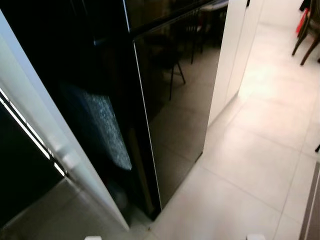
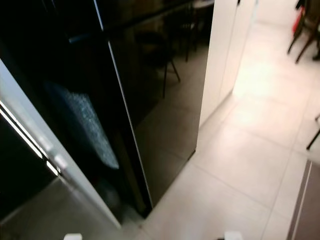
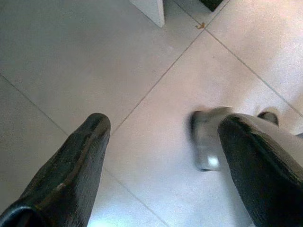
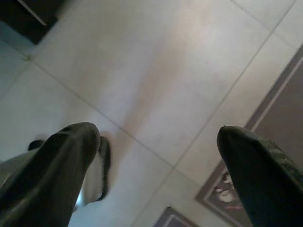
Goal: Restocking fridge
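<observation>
- The floor is made of big pale tiles with thin lines between them.
- A tall white panel stands on the floor, just to the right of the shiny black front.
- Dark chair legs stand on the tiles far off at the top right.
- A red thing sits beside those chair legs; it is too blurred to tell what it is.
- A grey rug with a pale stripe lies on the tiles.

My fridge front is glossy black, mirror-smooth; the floor tiles are pale with a satin sheen.
</observation>
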`<state>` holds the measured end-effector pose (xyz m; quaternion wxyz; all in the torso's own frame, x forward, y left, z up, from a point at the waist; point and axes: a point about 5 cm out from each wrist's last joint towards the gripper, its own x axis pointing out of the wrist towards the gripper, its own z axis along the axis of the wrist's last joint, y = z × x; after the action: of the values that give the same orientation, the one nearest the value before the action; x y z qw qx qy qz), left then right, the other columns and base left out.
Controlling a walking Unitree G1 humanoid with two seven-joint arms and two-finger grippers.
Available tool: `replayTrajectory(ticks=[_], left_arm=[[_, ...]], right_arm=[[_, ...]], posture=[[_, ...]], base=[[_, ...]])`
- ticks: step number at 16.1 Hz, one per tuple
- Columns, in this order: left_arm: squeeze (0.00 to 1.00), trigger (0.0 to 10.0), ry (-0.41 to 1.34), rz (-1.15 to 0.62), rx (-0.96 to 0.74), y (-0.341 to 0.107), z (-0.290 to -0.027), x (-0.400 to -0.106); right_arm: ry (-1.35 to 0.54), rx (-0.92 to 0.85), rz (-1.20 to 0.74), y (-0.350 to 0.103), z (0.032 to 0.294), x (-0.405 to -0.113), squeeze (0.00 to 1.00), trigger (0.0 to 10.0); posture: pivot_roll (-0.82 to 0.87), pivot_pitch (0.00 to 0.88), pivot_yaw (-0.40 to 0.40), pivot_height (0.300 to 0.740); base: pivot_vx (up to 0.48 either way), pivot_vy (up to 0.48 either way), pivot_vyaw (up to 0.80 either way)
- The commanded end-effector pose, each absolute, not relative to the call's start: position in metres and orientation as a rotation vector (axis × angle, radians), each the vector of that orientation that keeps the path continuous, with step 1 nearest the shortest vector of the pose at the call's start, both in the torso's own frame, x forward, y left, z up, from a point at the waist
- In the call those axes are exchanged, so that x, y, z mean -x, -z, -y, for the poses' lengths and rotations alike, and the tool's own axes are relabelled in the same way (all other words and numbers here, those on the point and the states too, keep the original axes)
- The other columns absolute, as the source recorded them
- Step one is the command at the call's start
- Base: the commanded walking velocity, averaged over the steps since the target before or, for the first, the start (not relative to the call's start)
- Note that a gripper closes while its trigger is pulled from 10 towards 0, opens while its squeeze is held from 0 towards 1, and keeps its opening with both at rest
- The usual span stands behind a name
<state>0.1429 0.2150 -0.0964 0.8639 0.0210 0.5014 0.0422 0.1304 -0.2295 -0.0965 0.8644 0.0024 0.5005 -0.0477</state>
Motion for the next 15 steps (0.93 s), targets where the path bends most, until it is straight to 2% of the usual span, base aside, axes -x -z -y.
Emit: replayTrajectory(ticks=[1,5,15], left_arm=[[0.00,10.0,-0.091,-1.076,-0.065,0.0978,-0.2216,-0.1355],[0.00,10.0,-0.096,-1.077,-0.053,0.0980,-0.2210,-0.1352],[0.00,10.0,-0.077,-1.087,-0.051,0.0985,-0.2204,-0.1343]], right_arm=[[0.098,-0.030,-1.057,0.0992,0.2213,-0.1280,0.00,10.0],[0.145,-0.037,-1.058,0.0986,0.2260,-0.1279,0.00,10.0],[0.180,-0.040,-1.069,0.0991,0.2279,-0.1261,0.00,10.0]], posture=[[-0.12,0.000,0.062,0.740],[-0.13,0.000,0.065,0.740],[-0.13,0.000,0.070,0.740]], base=[[0.000,-0.401,0.00],[0.000,-0.065,0.00],[0.000,0.000,-0.77]])
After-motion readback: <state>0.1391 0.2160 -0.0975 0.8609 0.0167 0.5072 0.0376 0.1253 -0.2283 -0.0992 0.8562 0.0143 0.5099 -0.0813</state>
